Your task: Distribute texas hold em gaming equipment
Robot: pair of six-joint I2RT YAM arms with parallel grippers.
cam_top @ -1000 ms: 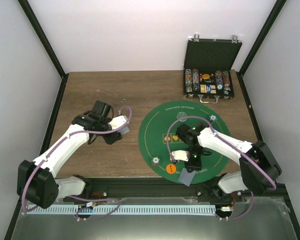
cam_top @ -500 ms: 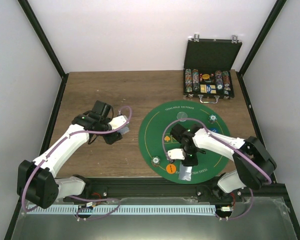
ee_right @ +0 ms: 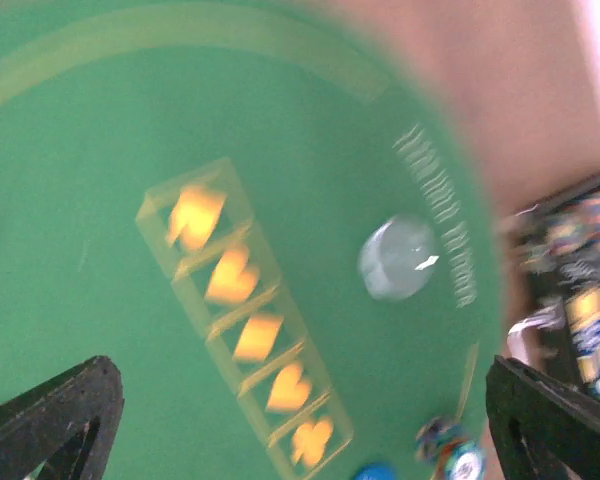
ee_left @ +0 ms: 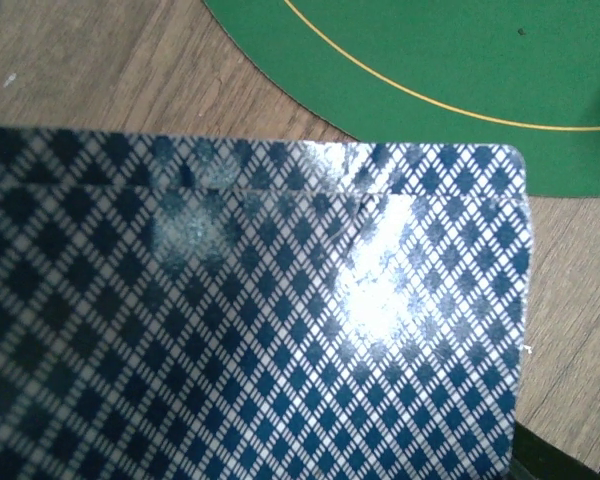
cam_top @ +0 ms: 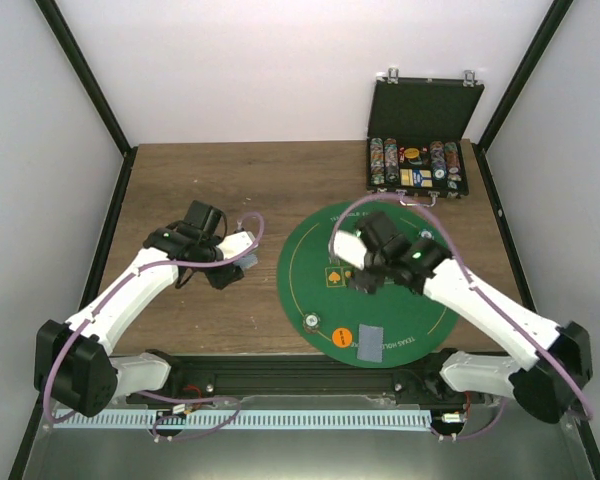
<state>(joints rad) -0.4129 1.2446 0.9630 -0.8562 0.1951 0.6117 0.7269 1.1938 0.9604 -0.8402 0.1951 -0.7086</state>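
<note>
Bright even light; glare on cards [ee_left: 380,300]; right wrist view motion-blurred.

Glossy cards [ee_left: 260,320]; matt green mat [cam_top: 302,268]; wooden table [cam_top: 230,180]

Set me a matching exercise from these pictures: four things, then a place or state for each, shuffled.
Things:
1. case
2. orange disc
3. cards
4. right gripper

Places or states:
a. held in the left gripper
b. far right of the table, lid up
c. open above the mat
d. on the mat, beside a lone card

Pairs: 1-b, 2-d, 3-a, 4-c
</note>
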